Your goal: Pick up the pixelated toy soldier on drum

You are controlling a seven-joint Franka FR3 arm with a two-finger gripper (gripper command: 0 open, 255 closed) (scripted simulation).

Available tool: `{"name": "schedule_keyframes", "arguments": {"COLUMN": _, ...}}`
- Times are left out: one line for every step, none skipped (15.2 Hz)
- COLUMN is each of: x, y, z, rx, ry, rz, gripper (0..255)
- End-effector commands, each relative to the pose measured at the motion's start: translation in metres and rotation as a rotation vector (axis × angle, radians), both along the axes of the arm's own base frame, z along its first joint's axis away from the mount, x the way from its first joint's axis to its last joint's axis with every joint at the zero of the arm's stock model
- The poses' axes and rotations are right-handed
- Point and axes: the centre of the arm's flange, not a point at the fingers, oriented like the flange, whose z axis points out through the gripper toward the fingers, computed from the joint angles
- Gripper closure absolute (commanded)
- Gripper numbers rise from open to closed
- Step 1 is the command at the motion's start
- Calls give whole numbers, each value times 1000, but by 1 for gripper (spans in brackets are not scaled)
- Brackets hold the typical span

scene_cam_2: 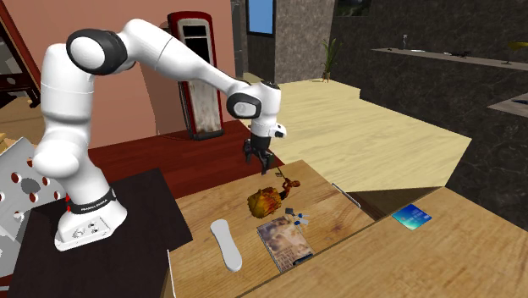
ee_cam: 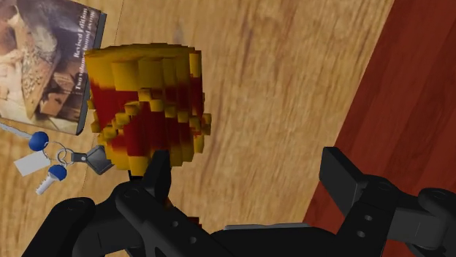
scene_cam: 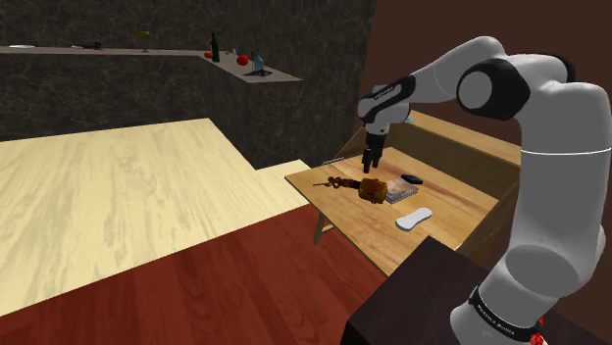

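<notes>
The pixelated toy soldier on a drum (scene_cam: pixel 371 188) lies on its side on the wooden desk (scene_cam: pixel 446 201). Its drum is blocky yellow and red (ee_cam: pixel 150 109), and the thin figure (scene_cam_2: pixel 290 183) sticks out towards the desk's edge. My black gripper (scene_cam_2: pixel 258 161) hangs a little above the toy, pointing down, and is open. In the wrist view the drum sits just beyond one finger (ee_cam: pixel 157 171), mostly outside the gap; the other finger (ee_cam: pixel 343 175) stands over bare wood near the desk's edge. Nothing is held.
A book (scene_cam_2: pixel 285 241) and a bunch of keys with blue tags (ee_cam: pixel 51 164) lie right beside the drum. A white oblong object (scene_cam_2: pixel 226 244) rests near the dark stand (scene_cam_2: pixel 127 212). A blue card (scene_cam_2: pixel 412 216) lies farther along the desk. Red floor (ee_cam: pixel 409 87) shows past the edge.
</notes>
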Motion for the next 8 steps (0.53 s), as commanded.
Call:
{"name": "schedule_keyframes", "arguments": {"x": 16, "y": -11, "z": -18, "rx": 9, "ry": 5, "rz": 0, "gripper": 0}}
{"name": "schedule_keyframes", "arguments": {"x": 24, "y": -17, "z": -28, "rx": 13, "ry": 7, "rz": 0, "gripper": 0}}
{"name": "schedule_keyframes", "arguments": {"x": 32, "y": -23, "z": -37, "rx": 17, "ry": 10, "rz": 0, "gripper": 0}}
{"name": "schedule_keyframes", "arguments": {"x": 39, "y": -30, "z": -47, "rx": 21, "ry": 12, "rz": 0, "gripper": 0}}
{"name": "schedule_keyframes", "arguments": {"x": 47, "y": -36, "z": -57, "rx": 25, "ry": 15, "rz": -1, "gripper": 0}}
{"name": "schedule_keyframes", "arguments": {"x": 55, "y": -42, "z": -66, "rx": 30, "ry": 17, "rz": -1, "gripper": 0}}
{"name": "schedule_keyframes", "arguments": {"x": 62, "y": -48, "z": -76, "rx": 34, "ry": 20, "rz": -1, "gripper": 0}}
{"name": "schedule_keyframes", "arguments": {"x": 70, "y": -54, "z": -86, "rx": 38, "ry": 22, "rz": -1, "gripper": 0}}
